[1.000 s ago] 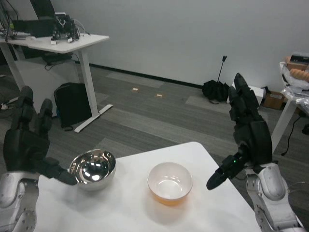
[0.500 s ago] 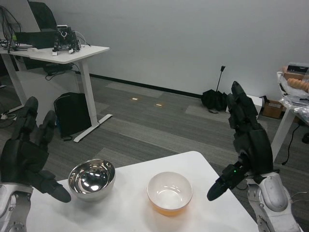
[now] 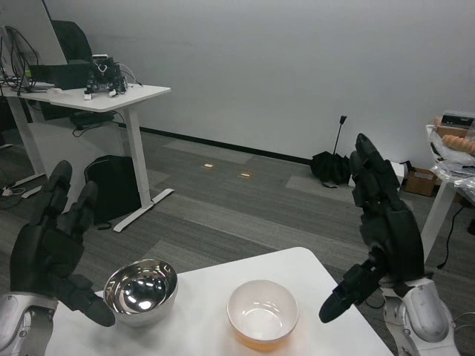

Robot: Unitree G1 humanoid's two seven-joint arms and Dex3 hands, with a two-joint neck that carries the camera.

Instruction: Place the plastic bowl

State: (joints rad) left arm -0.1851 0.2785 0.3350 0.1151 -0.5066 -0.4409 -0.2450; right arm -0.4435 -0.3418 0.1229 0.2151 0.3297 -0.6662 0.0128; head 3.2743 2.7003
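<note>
An orange plastic bowl with a white inside stands upright on the white table, near its front middle. A shiny steel bowl stands to its left. My left hand is raised left of the steel bowl, fingers spread upward, thumb close to the bowl's rim, holding nothing. My right hand is raised to the right of the plastic bowl, fingers straight up and apart, thumb pointing down toward the table, clear of the bowl.
A white desk with equipment stands at the back left, a black bag under it. Black items lie by the far wall. Another table with bags stands at the right edge.
The camera has tilted up, so both bowls sit lower in the picture. My left hand has drawn slightly away from the steel bowl. The right hand keeps its pose.
</note>
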